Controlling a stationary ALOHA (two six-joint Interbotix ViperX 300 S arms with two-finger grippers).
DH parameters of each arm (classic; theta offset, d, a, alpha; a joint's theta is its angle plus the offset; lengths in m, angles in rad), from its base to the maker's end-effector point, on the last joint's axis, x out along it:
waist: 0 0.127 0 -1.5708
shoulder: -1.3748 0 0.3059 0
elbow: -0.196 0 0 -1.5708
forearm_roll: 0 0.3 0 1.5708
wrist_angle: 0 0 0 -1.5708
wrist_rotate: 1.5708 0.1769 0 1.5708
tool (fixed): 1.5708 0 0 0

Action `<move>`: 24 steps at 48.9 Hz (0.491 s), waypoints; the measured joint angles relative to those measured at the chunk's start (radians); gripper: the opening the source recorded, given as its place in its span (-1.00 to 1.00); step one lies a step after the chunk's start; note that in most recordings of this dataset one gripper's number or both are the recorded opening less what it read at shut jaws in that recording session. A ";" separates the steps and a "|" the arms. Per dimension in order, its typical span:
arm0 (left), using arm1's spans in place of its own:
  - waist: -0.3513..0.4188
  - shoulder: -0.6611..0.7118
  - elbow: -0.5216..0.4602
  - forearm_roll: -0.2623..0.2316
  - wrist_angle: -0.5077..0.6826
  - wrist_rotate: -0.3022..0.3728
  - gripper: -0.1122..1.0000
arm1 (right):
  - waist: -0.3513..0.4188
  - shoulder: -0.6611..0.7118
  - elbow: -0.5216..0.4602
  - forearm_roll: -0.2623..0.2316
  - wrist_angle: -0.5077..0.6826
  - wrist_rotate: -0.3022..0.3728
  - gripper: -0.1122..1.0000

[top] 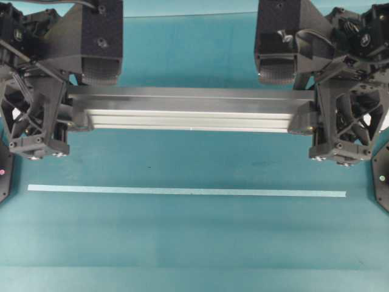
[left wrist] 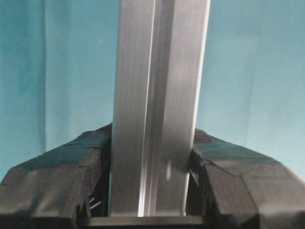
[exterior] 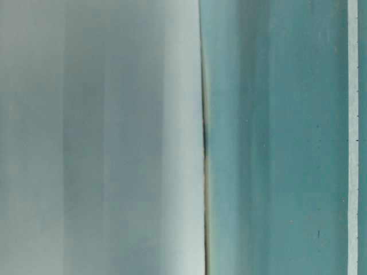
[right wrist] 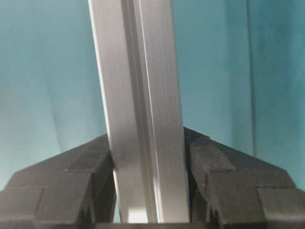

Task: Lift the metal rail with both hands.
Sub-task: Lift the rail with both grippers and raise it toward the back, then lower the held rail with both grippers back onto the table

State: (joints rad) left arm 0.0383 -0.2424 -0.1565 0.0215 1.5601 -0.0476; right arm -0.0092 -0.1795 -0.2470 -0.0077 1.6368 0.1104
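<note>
With both ends gripped, we hold the metal rail (top: 191, 109) level above the teal table (top: 194, 243).
From the left gripper (top: 73, 118) to the right gripper (top: 302, 120), each is clamped on a rail end; we should raise both together, evenly, so neither end tilts or slips toward the tape strip (top: 186, 191).

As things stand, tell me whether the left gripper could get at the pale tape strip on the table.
Probably not right now. The left gripper is shut on one end of the metal rail, with the right gripper holding the other end. The tape strip lies uncovered on the table nearer the camera, but the gripper would have to let go first.
</note>
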 measured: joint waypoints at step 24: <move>0.006 0.000 0.000 -0.002 0.002 0.003 -0.15 | -0.006 0.000 0.006 0.000 0.000 0.002 -0.12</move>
State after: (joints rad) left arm 0.0445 -0.2424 -0.1565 0.0199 1.5616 -0.0445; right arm -0.0153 -0.1795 -0.2408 -0.0077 1.6368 0.1120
